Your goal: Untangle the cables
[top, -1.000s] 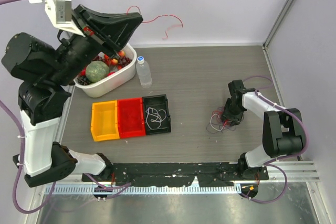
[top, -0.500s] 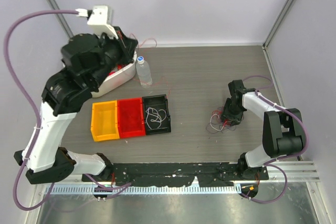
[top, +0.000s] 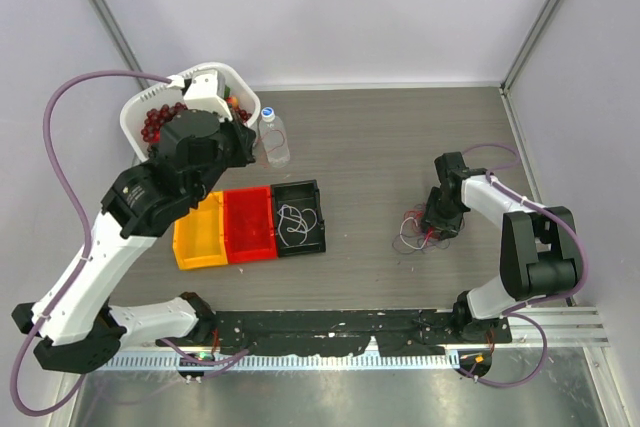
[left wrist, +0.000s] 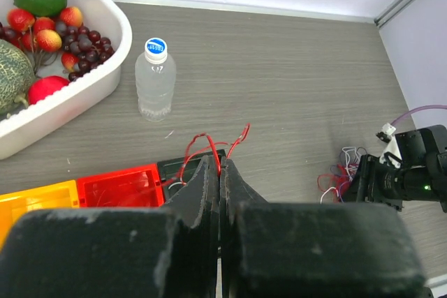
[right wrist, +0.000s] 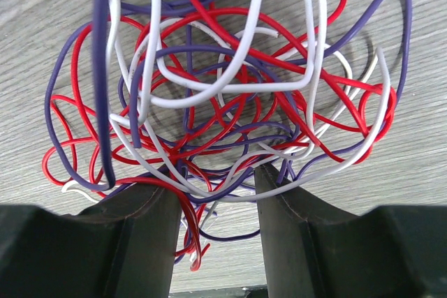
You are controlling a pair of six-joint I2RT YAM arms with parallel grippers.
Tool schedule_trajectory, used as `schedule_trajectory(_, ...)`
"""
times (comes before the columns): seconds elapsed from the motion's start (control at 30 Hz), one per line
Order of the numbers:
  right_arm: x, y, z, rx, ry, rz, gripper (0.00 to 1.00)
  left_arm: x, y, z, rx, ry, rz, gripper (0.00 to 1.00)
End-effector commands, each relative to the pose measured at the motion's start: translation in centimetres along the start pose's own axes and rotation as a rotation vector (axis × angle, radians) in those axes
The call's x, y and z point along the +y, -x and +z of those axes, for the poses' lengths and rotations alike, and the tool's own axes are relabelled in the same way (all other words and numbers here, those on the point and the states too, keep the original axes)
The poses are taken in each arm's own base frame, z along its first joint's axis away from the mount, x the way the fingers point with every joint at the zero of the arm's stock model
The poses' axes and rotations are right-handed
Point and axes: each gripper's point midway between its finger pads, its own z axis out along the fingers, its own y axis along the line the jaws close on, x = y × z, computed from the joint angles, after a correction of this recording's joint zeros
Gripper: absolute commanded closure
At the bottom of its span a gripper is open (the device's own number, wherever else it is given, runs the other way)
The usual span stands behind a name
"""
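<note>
- Our left hand (left wrist: 220, 172) is clamped on one red cable (left wrist: 201, 148), held off the worktop (left wrist: 293, 88).
- One white cable (top: 296, 222) lies in the black bin (top: 297, 188).
- Our right hand (right wrist: 213, 193), fingers apart, straddles the tangle (right wrist: 209, 82); most cables are not yet separated.

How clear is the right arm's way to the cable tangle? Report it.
Probably yes. The right gripper is open right at the cable tangle, strands between its fingers, nothing blocking. The left gripper, shut on a red cable, is far off.
</note>
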Motion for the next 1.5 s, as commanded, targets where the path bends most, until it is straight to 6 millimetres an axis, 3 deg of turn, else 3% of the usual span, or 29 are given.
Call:
schedule_trajectory(0.0,0.0,0.7,0.3,-0.037,0.002,-0.005,0.50,0.6,0.3,0.3,-0.030,0.040,-0.031,1.00)
schedule_trajectory(0.47,0.0,0.5,0.5,-0.027,0.002,-0.007,0.50,2.2,-1.3,1.5,-0.020,0.127,0.003,1.00)
schedule_trajectory(0.97,0.1,0.3,0.8,-0.011,0.006,-0.008,0.50,5.2,-3.3,0.4,-0.006,0.229,-0.011,1.00)
schedule_trajectory(1.2,0.1,0.3,0.9,-0.007,0.009,-0.011,0.50,5.8,-7.9,1.9,0.080,0.256,-0.061,1.00)
schedule_trajectory(1.47,0.2,0.3,0.7,-0.011,0.012,-0.013,0.50,10.8,-15.3,3.8,0.249,0.479,-0.125,1.00)
